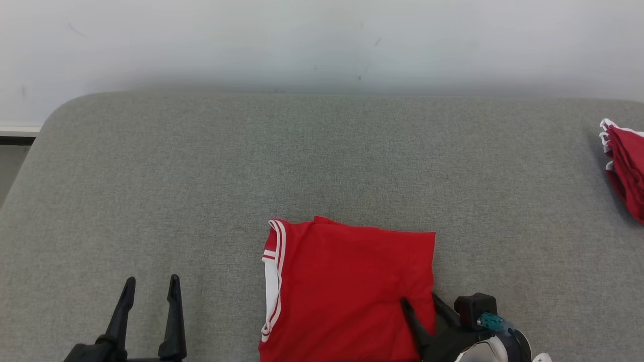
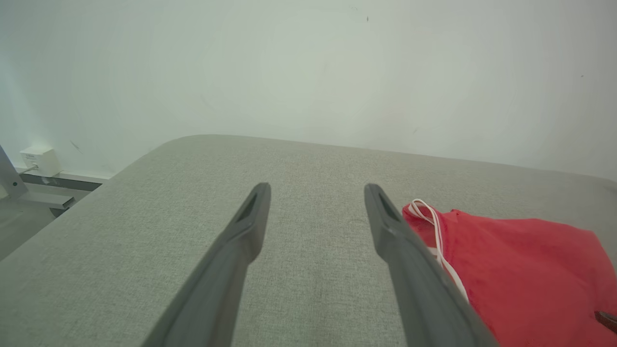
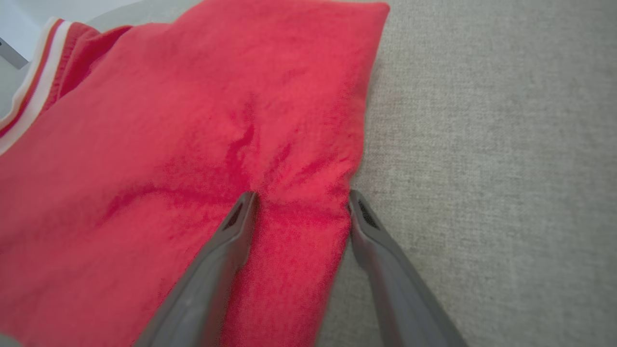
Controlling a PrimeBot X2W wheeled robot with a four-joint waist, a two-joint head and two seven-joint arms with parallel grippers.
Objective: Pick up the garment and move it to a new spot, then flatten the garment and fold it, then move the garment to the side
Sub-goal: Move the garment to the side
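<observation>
The right gripper (image 1: 421, 307) (image 3: 300, 200) sat low at the near right corner of the garment (image 1: 347, 286) (image 2: 520, 270) (image 3: 193, 144), its two dark fingers spread wide and straddling the cloth's right edge. In the right wrist view one finger (image 3: 217, 255) lay on top of the red fabric, its tip pressed in where a few creases fanned out, while the other finger (image 3: 385, 260) rested on the grey surface just beside the hem, so that a narrow strip of cloth lay between them. The jaws stood well apart and had not closed on that strip; nothing was lifted. The garment itself lay folded into a rough rectangle on the near middle of the padded surface (image 1: 201, 176), flat apart from those creases, with its white striped trim (image 1: 274, 281) (image 2: 436, 231) (image 3: 33, 103) running down the edge towards the robot's left. The left gripper (image 1: 152, 279) (image 2: 315, 189) was well apart from the cloth at the near left, its fingers wide open and empty, pointing away from the robot over bare grey fabric; in the left wrist view the trimmed edge of the garment showed just beyond one of its fingers. Far off at the right edge of the surface lay a separate pile of red cloth (image 1: 626, 166) with white edging. Behind the surface rose a plain pale wall (image 1: 302, 40), and the left wrist view showed a small white box (image 2: 41, 159) low against it.
</observation>
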